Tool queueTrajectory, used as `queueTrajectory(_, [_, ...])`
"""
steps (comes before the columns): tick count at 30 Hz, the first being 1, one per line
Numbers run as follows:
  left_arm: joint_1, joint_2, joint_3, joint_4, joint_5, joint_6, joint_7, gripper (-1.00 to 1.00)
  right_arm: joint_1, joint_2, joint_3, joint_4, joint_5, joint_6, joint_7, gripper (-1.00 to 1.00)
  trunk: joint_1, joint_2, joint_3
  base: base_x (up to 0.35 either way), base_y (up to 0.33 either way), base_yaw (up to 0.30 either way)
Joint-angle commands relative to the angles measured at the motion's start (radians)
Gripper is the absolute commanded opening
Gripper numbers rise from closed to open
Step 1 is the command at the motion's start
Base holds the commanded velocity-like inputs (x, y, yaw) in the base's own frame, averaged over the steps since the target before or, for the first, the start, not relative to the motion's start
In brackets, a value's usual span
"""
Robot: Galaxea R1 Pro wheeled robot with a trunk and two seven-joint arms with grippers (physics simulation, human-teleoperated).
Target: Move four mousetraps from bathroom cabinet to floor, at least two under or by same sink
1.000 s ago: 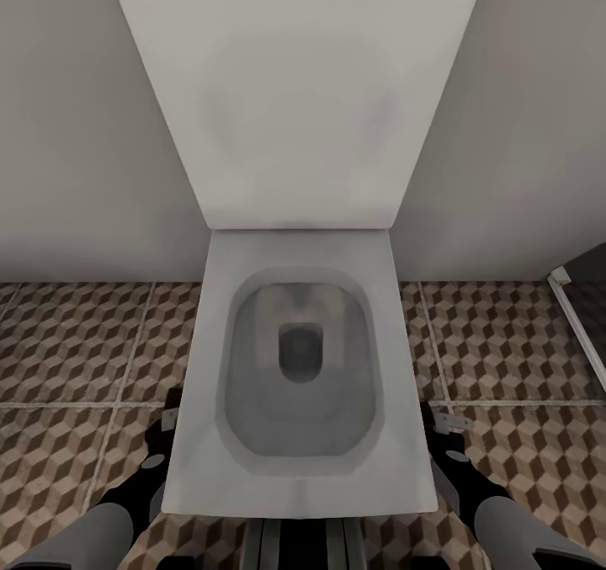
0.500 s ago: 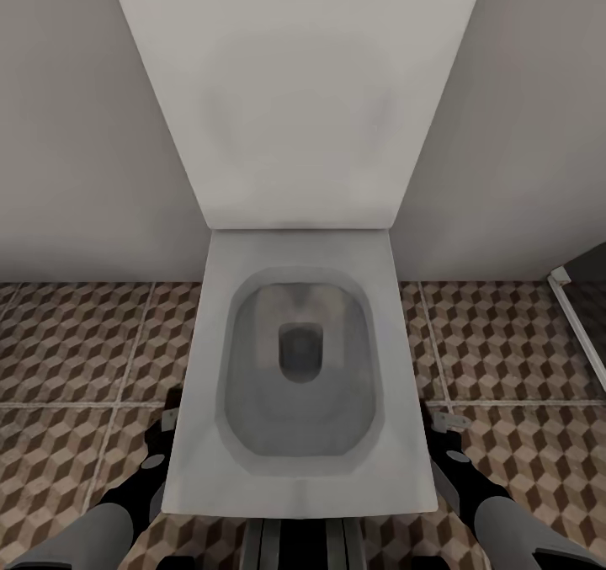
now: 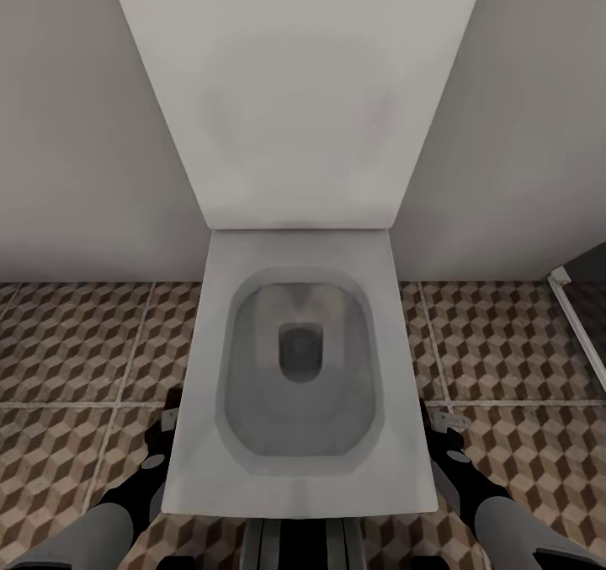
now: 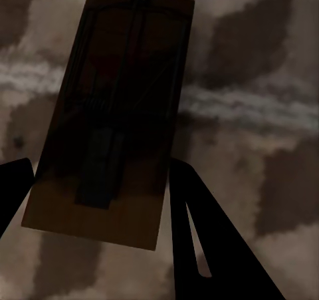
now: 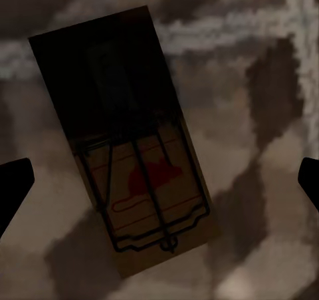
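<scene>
Here the head view looks down on a white square-rimmed ceramic toilet (image 3: 299, 368) with its lid up against a grey wall, standing on the bathroom floor of brown, beige and white cube-pattern tiles (image 3: 76, 343). The left claw (image 3: 168, 418) hangs low just beside the toilet's left rim, the right claw (image 3: 446, 423) just beside its right rim, both dark and partly cut off by the bowl. In the left wrist view a flat dark-brown rectangular mousetrap (image 4: 109, 114) sits between the two black fingers (image 4: 212, 233) over the patterned tile; fingers look close on its long edges, but cannot tell if it is gripped or lying free on the floor. In the right wrist view a second dark-brown mousetrap with a wire bar and a red mark (image 5: 123, 140) lies between widely spread fingers (image 5: 13, 180), well apart from both, so that claw is open and holds nothing. Judgement: two traps are out of the cabinet and at floor level either side of the toilet. The other two traps, and the sink that at least two must end up beside, are not visible here, so progress is roughly half at best.
</scene>
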Motion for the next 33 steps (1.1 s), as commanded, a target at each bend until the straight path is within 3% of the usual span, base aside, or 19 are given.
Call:
queueTrajectory(1, [0.0, 0.0, -0.006, 0.001, 0.009, -0.004, 0.003, -1.0, 0.0, 0.0, -0.002, 0.001, -0.001, -0.004, -0.001, 1.0, 0.0, 0.0, 0.0, 0.0, 0.0, 0.0])
queueTrajectory(33, [0.0, 0.0, -0.01, 0.005, 0.006, -0.005, 0.003, -1.0, 0.0, 0.0, -0.004, 0.001, -0.002, -0.004, -0.001, 1.0, 0.0, 0.0, 0.0, 0.0, 0.0, 0.0])
